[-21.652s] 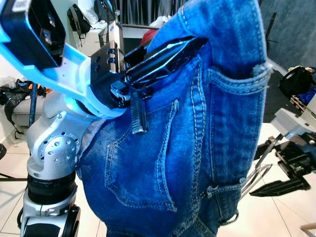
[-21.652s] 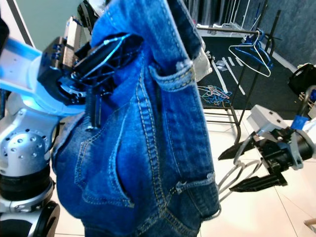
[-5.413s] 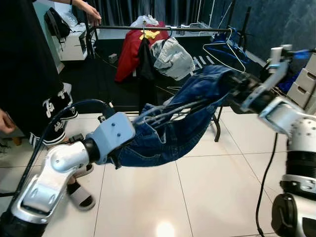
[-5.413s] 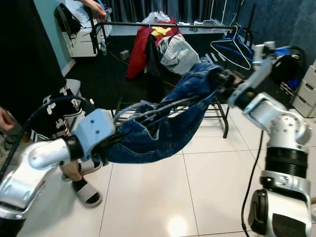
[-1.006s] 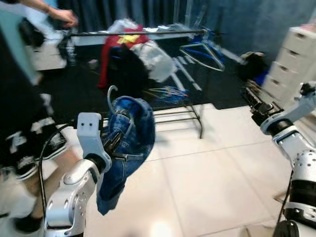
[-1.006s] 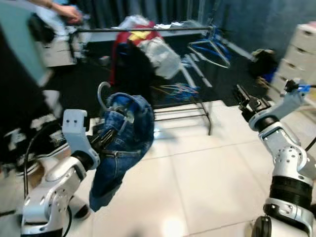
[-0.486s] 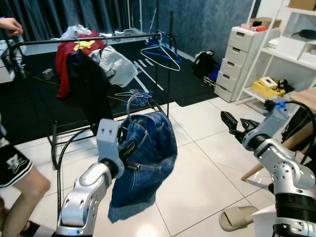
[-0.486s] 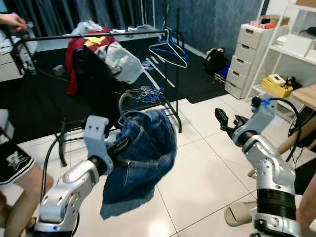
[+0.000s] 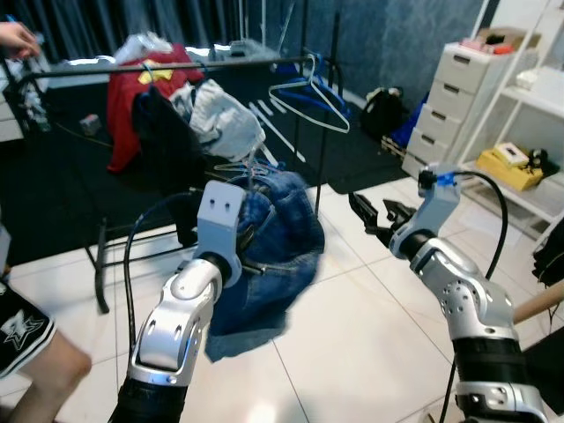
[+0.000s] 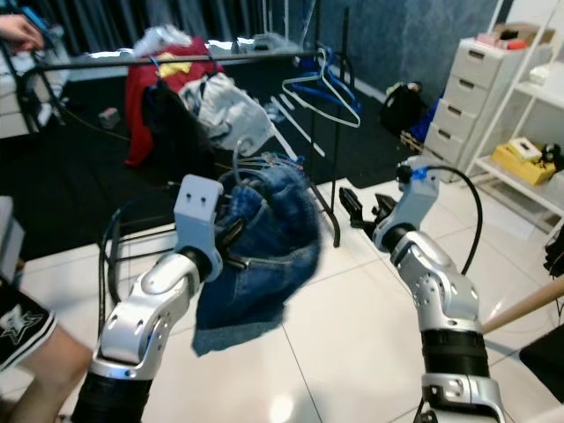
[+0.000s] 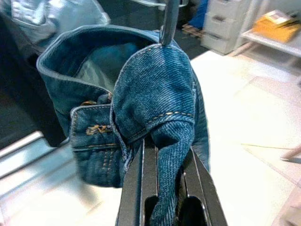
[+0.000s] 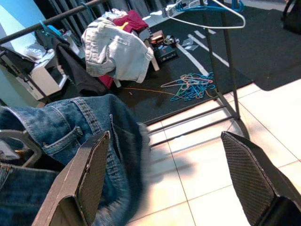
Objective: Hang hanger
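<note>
Left end effector [image 11: 162, 188] pinches folded jeans [image 9: 278, 238] draped on a wire hanger [image 9: 236, 170], carrying them raised before the clothes rail [image 9: 176, 66] so the hook can reach it; right end effector [image 9: 374, 216] hangs spread nearby, free to assist

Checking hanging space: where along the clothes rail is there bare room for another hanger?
The rail is bare between the pale denim garment and the empty hangers. Its left end is bare too, beyond the dark clothing.
</note>
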